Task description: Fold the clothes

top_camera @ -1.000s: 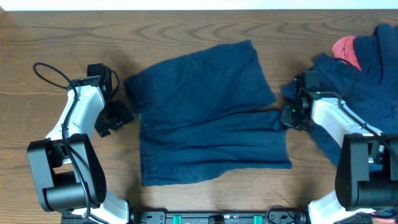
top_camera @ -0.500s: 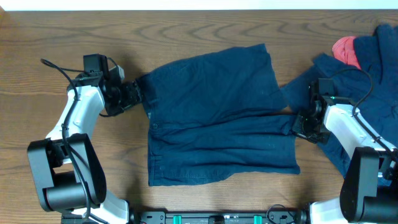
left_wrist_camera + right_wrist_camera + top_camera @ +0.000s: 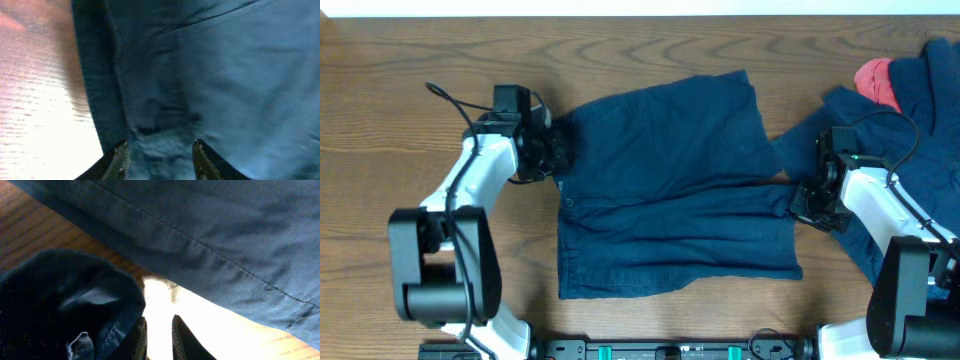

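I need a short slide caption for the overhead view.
Navy shorts on a wooden table; left hand at the waistband, right hand by the hems.

A brown wooden table with broad, wavy grain is filling nearly the whole overhead view. A thin white strip is running along its far edge. Strong light is falling on the wood, which is glaring almost white in both wrist views and is showing faint shadows overhead.

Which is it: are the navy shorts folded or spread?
Spread: the shorts lie flat on the table, both legs showing side by side, none doubled over.
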`<state>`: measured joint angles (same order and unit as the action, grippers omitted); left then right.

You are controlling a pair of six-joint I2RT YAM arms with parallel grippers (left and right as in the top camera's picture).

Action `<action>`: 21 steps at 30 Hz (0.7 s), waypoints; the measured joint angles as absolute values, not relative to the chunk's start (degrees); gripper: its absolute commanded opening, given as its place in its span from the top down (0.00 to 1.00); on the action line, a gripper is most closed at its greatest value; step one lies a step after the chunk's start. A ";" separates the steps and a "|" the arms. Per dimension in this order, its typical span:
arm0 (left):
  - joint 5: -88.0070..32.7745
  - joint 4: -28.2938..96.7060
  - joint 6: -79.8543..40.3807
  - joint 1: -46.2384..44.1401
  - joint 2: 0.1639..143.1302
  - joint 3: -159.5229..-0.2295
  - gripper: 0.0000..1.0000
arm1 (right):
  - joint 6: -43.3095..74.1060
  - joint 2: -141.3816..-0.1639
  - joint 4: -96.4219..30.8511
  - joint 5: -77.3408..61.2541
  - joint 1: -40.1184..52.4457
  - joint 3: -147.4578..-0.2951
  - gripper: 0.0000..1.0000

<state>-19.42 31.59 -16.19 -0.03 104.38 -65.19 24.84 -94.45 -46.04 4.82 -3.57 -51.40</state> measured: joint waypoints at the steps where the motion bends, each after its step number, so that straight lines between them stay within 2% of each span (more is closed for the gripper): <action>1: -19.07 31.53 -16.51 -0.03 105.23 -65.19 0.57 | 24.84 -94.45 -46.04 4.82 -3.57 -51.40 0.83; 7: -18.41 28.08 -17.76 0.10 109.47 -65.69 0.57 | 24.84 -94.45 -46.30 4.73 -3.57 -51.37 0.83; 17: -18.06 6.20 -17.76 0.03 113.27 -65.58 0.57 | 24.82 -94.45 -46.83 2.02 -3.57 -51.35 0.83; 21: -17.61 4.01 -17.80 0.05 113.86 -65.63 0.57 | 24.82 -94.45 -46.52 1.17 -3.57 -51.35 0.82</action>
